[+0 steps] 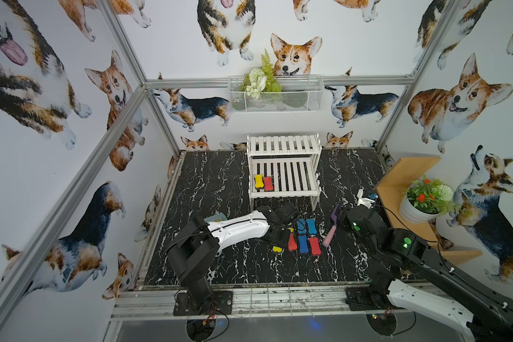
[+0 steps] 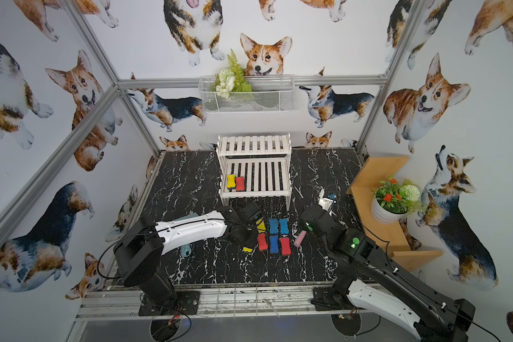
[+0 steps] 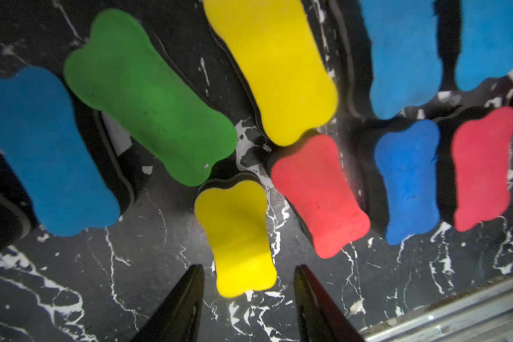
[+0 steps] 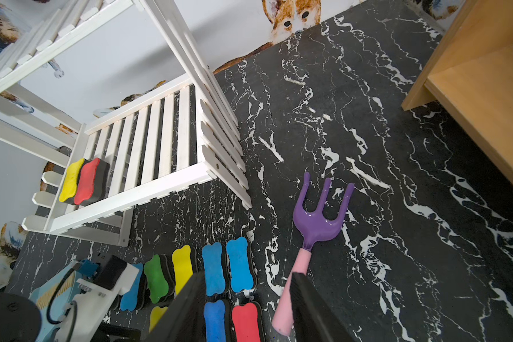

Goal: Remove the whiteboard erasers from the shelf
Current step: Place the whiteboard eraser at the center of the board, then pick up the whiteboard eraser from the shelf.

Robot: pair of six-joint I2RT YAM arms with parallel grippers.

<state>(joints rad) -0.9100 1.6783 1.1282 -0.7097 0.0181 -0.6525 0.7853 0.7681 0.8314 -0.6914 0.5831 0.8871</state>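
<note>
Two whiteboard erasers are noted on the shelf (image 1: 293,177), side by side at one end of its lower tier: a yellow eraser (image 1: 259,181) and a red eraser (image 1: 268,184), touching. The upper tier is seen bare. The other erasers are laid in rows on the marble table (image 1: 214,177) in front of the shelf, near the toy rake (image 4: 317,225). The left gripper (image 3: 249,268) is held low over those rows, jaws parted; a small yellow pad (image 3: 236,237) lies flat on the table between the tips, gripped by neither. The right gripper (image 4: 246,275) is poised beside the rake, jaws apart, nothing held. The step in hand is judged to be a set-down at the rows, with the task near its end. Next, a lift clear of the rows is called for, then a reach under the upper tier to the pair, one pad to be pinched across its narrow waist without the neighbour being dragged.
</note>
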